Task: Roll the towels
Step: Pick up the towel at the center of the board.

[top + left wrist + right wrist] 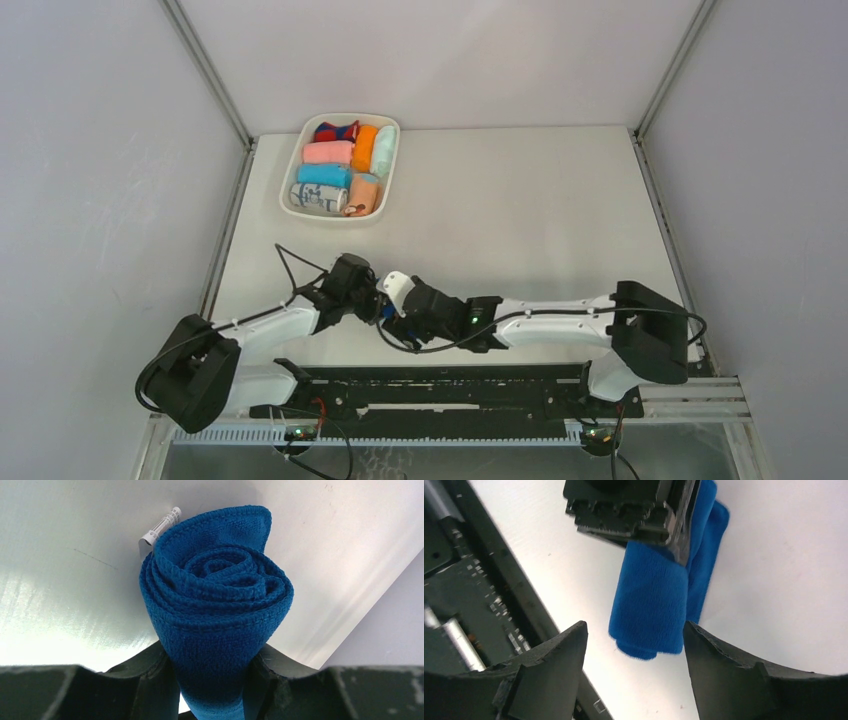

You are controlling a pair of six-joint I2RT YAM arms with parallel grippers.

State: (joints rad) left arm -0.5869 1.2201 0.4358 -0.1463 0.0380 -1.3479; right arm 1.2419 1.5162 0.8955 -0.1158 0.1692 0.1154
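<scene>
**Blue towel rolled up and held tight**

The blue towel [215,610] is wound into a fat roll. From its end you can see the layers going round and round like a snail shell. A little white tag [162,527] sticks out at the back. The roll is near the front edge of the table [520,220], between the two arms. I cannot tell if it touches the table or hangs just above it. The small peach towel [365,193] is rolled too, and lies in the white tray [290,185] far back on the left, next to other rolls.

I think the rolling is done and the job now is to keep the roll from coming undone. The squeeze should be firm and around the middle, so the loose outer flap cannot slip free. Any move should be slow.

The left gripper [212,656] is closed partway, with the blue towel pinched between its two fingers. The right gripper [634,629] is partly open. Its fingers sit on either side of the roll's end and hold nothing.
</scene>
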